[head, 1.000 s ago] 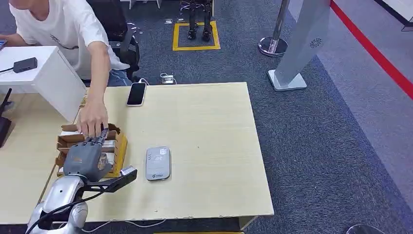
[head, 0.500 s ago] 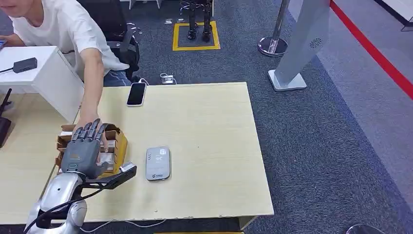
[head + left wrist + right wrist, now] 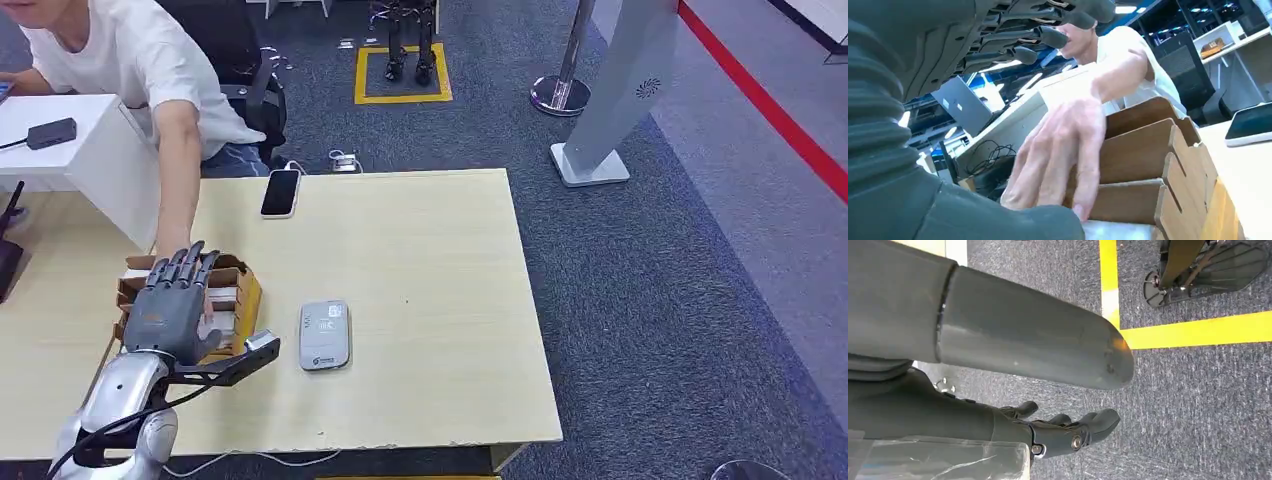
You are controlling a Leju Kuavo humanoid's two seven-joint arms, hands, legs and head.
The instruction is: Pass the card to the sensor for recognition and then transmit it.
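Observation:
My left hand hovers palm down over the brown slotted card holder at the table's left edge, fingers spread and holding nothing I can see. In the left wrist view its dark fingers stretch above a person's hand, which rests on the holder's wooden dividers. White cards can be made out in the holder. The grey card sensor lies flat on the table just right of the holder. My right hand hangs over the carpet, fingers loose and holding nothing.
A person in a white shirt leans in from the far left, forearm reaching down to the holder. A black phone lies near the wooden table's far edge. A white box stands at the left.
My left hand has risen a little over the holder. The person's hand, earlier in plain sight on the holder's far side, now lies under my hand.

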